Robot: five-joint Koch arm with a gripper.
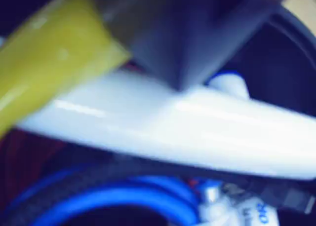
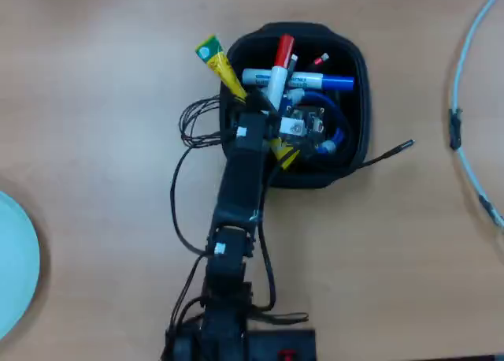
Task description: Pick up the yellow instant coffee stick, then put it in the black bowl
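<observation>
In the overhead view the yellow instant coffee stick (image 2: 223, 69) lies slanted across the left side of the black bowl (image 2: 359, 85). Its green end pokes out over the upper left rim, and its other end shows below the gripper inside the bowl. My gripper (image 2: 264, 113) reaches into the bowl from below and appears shut on the stick's middle. The wrist view is blurred. It shows the stick (image 1: 49, 58) close up at upper left beside a dark jaw, with the bowl wall (image 1: 281, 53) behind.
The bowl also holds a red-capped white marker (image 2: 277, 65), a blue marker (image 2: 315, 82) and a blue cable coil (image 2: 337, 128). A white marker (image 1: 197, 122) crosses the wrist view. A pale blue plate (image 2: 16, 258) sits at the far left and a white cable (image 2: 471, 101) at the right.
</observation>
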